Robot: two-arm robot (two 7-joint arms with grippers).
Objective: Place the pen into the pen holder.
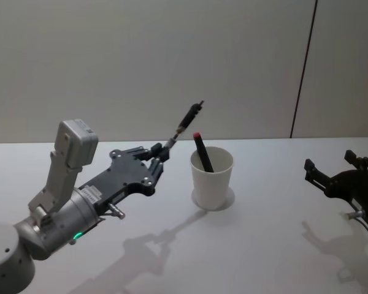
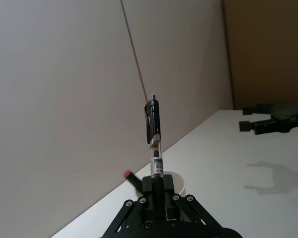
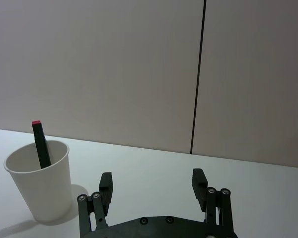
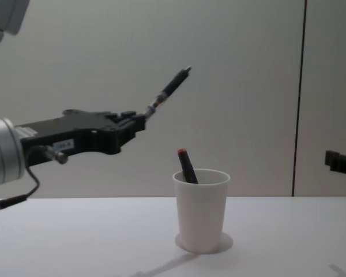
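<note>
My left gripper is shut on a black pen with a clear lower barrel, held above the table and to the left of the pen holder, its free end slanting up toward the wall. The pen holder is a white paper cup standing upright mid-table. Inside it leans a black marker with a red end. My right gripper hovers open at the right, with nothing between its fingers.
The white table runs up to a plain grey wall with one dark vertical seam. The far side of my right gripper shows in the left wrist view.
</note>
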